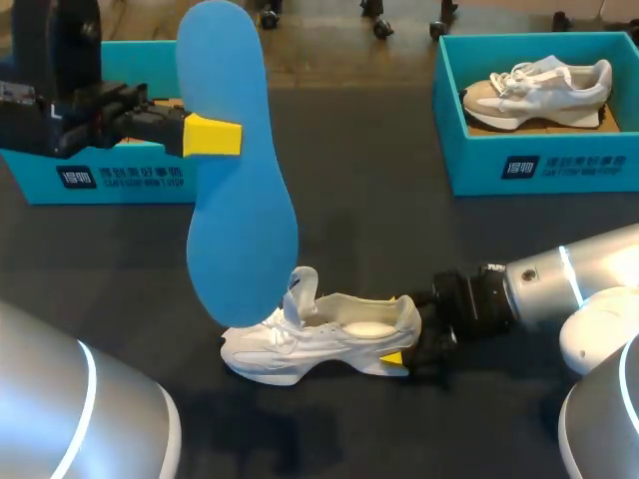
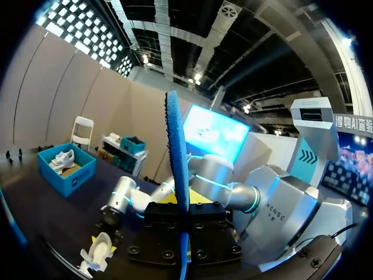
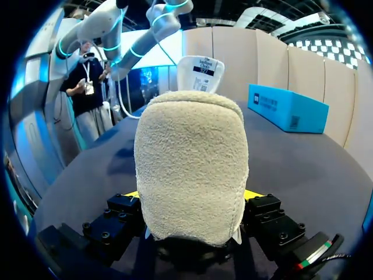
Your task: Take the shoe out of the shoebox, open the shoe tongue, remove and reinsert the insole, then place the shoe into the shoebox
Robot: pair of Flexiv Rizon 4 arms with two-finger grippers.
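Left fingers (image 1: 212, 136) are clamping the insole (image 1: 235, 170) upright, upper left. Right fingers (image 1: 392, 358) are gripping the shoe (image 1: 319, 339) by its heel on the table (image 1: 379, 200), lower centre.

Dark table (image 1: 379, 200). Far right on it sits an open teal box (image 1: 539, 165) with white print on its near wall. Inside is a spare beige-and-white sneaker (image 1: 534, 90), upright on a brown liner, toe pointing left, laces white.
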